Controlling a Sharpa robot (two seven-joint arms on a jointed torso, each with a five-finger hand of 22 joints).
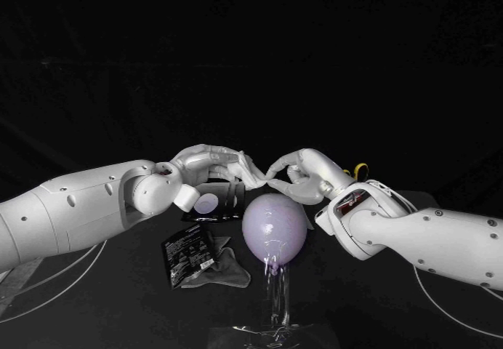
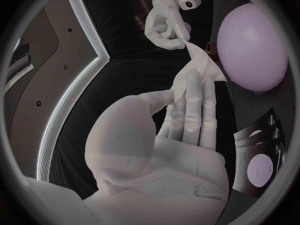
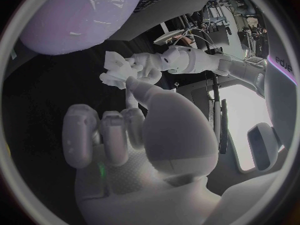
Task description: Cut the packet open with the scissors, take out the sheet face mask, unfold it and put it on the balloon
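Observation:
The white folded sheet mask (image 1: 251,169) hangs in the air above the balloon, held between both hands. My left hand (image 1: 208,163) grips it from the left and my right hand (image 1: 296,177) pinches its other edge. In the left wrist view the mask (image 2: 201,66) lies along my left hand's fingers (image 2: 190,107), and the right hand (image 2: 166,24) pinches its tip. The right wrist view shows my right hand (image 3: 125,130) reaching the mask (image 3: 114,69) with the left hand (image 3: 149,66) behind it. The lilac balloon (image 1: 275,224) stands upright on a clear stand (image 1: 278,305).
A black packet (image 1: 185,251) lies left of the balloon with a grey crumpled piece (image 1: 225,272) beside it. Another black packet with a pale circle (image 1: 214,201) lies under my left hand. A yellow handle loop (image 1: 360,171) shows behind my right wrist.

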